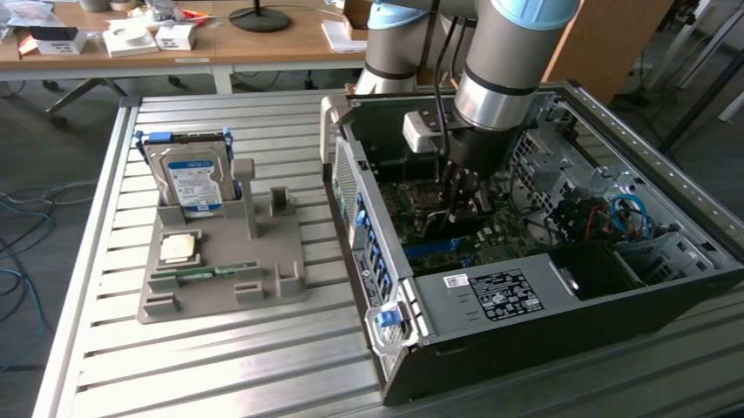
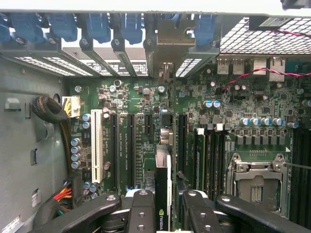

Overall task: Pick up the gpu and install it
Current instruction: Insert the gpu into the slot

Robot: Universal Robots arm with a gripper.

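Install step — the hand (image 2: pixel 167 208) grips the gpu (image 2: pixel 164 177) edge-on over the motherboard (image 2: pixel 136 97); seating it calls for a square line-up and a straight push.

place: robotics lab | signs: slatted metal bench (image 1: pixel 104 348), open computer case (image 1: pixel 489 300), cluttered wooden desks (image 1: pixel 279 43)

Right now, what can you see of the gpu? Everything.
The gpu shows edge-on: a thin dark card with a green logo at its near end, standing on edge between the fingers of the gripper, which flank both sides and appear clamped on it. It sits inside the open computer case, over the green motherboard, lined up with the expansion slots. Whether it is seated in a slot cannot be told.
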